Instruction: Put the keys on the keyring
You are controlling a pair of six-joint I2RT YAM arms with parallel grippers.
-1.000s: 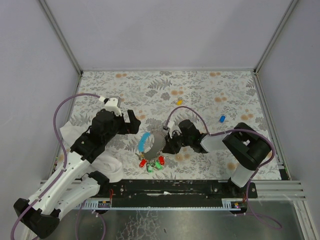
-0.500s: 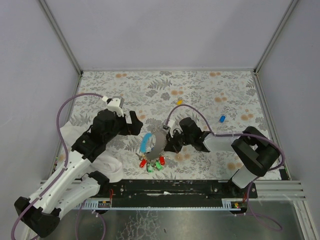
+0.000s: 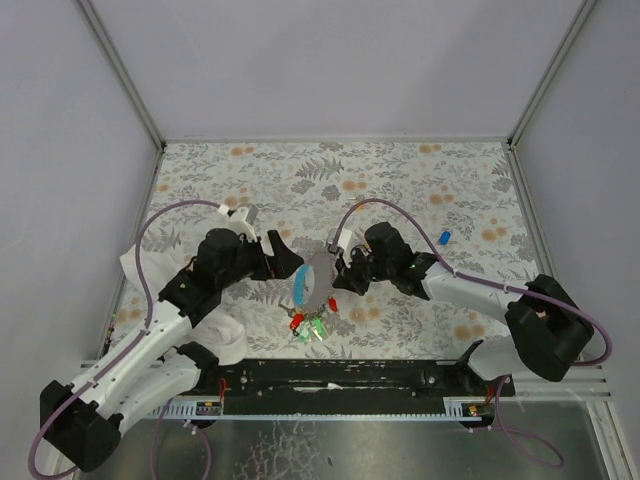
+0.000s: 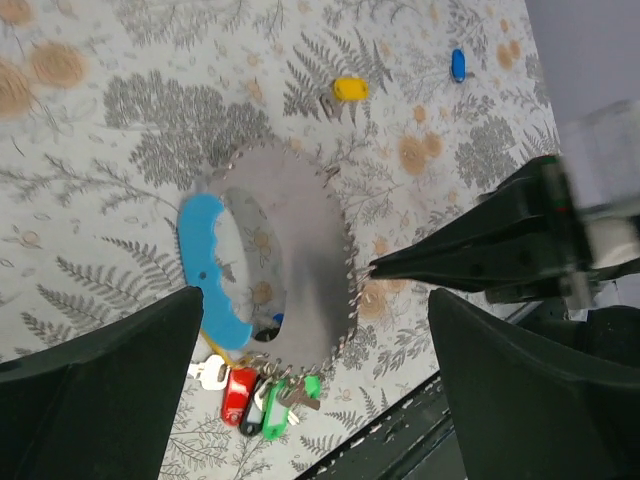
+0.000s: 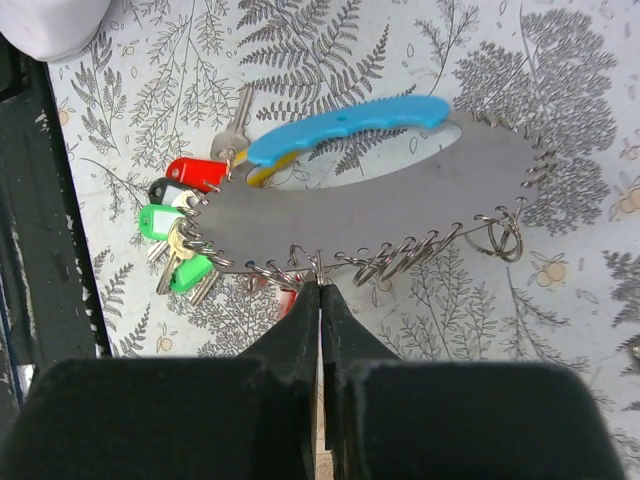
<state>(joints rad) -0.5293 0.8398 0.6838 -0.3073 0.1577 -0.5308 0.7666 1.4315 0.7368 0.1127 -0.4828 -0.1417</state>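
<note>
The keyring [image 3: 316,281] is a curved grey strap with a light-blue section [image 5: 350,122] and several small metal rings along its edge. Red, black and green keys [image 3: 308,324] hang at its near end; they also show in the right wrist view [image 5: 175,215] and the left wrist view [image 4: 260,395]. My right gripper [image 5: 320,287] is shut on one small ring at the strap's edge. My left gripper [image 3: 287,264] is open just left of the strap, its jaws wide either side of the strap in its own view [image 4: 315,305]. A yellow key [image 4: 350,89] and a blue key [image 3: 446,237] lie loose beyond.
A white cloth [image 3: 218,338] lies bunched under the left arm at the table's near left. The black front rail [image 3: 340,375] runs close on the near side of the hanging keys. The side walls stand at both table edges.
The left gripper has moved right, up to the keyring. The right arm has shifted and turned, and the strap it holds has swung round and moved slightly away from the near edge.
</note>
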